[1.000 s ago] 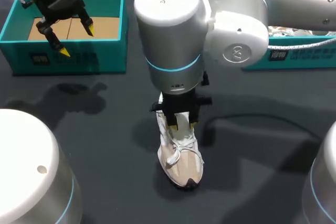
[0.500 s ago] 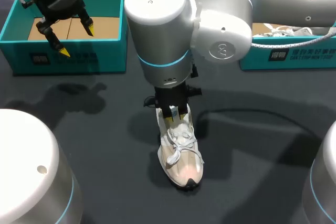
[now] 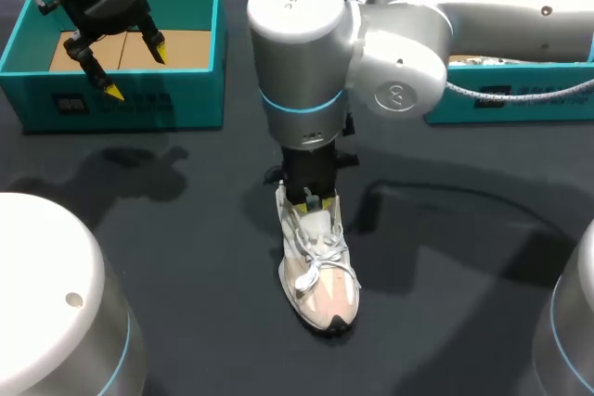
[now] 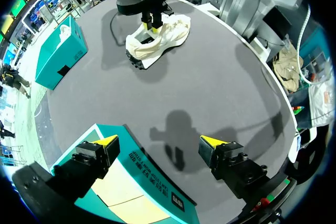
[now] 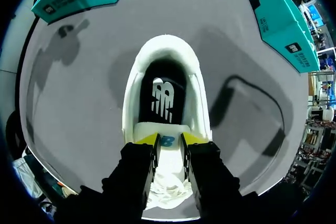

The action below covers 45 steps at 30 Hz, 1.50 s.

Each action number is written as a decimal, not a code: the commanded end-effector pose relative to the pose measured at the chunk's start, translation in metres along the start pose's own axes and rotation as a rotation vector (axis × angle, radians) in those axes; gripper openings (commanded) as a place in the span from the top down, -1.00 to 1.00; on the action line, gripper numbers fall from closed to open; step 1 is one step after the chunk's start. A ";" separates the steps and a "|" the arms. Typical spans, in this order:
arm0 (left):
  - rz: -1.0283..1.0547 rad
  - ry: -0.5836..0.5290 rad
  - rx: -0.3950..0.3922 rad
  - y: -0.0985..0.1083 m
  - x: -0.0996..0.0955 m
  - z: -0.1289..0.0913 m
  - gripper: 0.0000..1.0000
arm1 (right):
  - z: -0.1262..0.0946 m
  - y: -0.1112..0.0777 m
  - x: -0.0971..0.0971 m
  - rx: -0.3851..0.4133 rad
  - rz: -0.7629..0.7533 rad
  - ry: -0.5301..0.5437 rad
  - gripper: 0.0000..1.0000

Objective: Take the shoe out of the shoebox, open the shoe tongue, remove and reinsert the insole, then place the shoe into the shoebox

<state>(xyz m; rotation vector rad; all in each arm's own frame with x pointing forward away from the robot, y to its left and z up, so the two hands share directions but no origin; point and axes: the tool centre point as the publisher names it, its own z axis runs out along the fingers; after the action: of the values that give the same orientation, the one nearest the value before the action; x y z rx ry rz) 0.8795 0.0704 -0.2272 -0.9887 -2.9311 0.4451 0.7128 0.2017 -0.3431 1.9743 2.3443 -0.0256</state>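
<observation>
A white and beige shoe [image 3: 320, 275] stands on the dark table, toe toward the front edge. My right gripper [image 3: 314, 201] comes down from above onto its opening, shut on the shoe tongue [image 5: 168, 142], which shows between the two yellow tips. Ahead of the fingers the black insole [image 5: 163, 98] lies inside the shoe [image 5: 165, 43]. My left gripper [image 3: 137, 70] hangs open and empty over the front wall of the teal shoebox [image 3: 121, 104]. In the left wrist view the gripper [image 4: 160, 141] is above the shoebox [image 4: 152, 187], with the shoe [image 4: 170, 30] far ahead.
A second teal box [image 3: 501, 99] with white contents sits at the back right, behind my right arm. The shadow of that arm's cable falls across the table to the right of the shoe. Cardboard lines the shoebox floor [image 3: 186, 44].
My right arm swung a little left, then back right, and its fingers closed in on the tongue. The shoe and my left arm stayed where they were.
</observation>
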 end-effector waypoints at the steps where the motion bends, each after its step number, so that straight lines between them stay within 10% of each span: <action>1: 0.001 0.002 -0.002 0.000 0.000 0.000 -1.00 | -0.033 -0.007 0.008 -0.029 -0.008 -0.083 0.47; 15: 0.001 0.002 -0.002 0.000 0.000 0.000 -1.00 | 0.005 0.005 -0.010 -0.005 -0.037 0.021 0.36; 22: 0.001 0.002 -0.002 0.000 0.000 0.000 -1.00 | -0.047 0.006 -0.001 -0.054 -0.148 -0.050 0.35; 32: 0.001 0.002 -0.002 0.000 0.000 0.000 -1.00 | -0.089 0.025 0.010 -0.086 -0.824 -0.133 0.29; 34: 0.001 0.002 -0.002 0.000 0.000 0.000 -1.00 | -0.090 0.029 0.014 -0.115 -1.032 -0.114 0.04; 35: 0.001 0.002 -0.002 0.000 0.000 0.000 -1.00 | -0.089 0.030 0.015 -0.096 -1.170 -0.072 -0.69; 36: 0.001 0.002 -0.002 0.000 0.000 0.000 -1.00 | -0.085 0.027 0.015 -0.066 -1.303 -0.058 -1.00; 45: 0.001 0.002 -0.002 0.000 0.000 0.000 -1.00 | -0.085 0.027 0.015 -0.066 -1.303 -0.058 -1.00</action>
<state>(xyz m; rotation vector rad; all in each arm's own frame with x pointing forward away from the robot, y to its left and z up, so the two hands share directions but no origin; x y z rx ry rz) 0.8795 0.0704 -0.2272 -0.9886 -2.9311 0.4451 0.7306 0.2285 -0.2568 0.7918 2.8622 -0.0716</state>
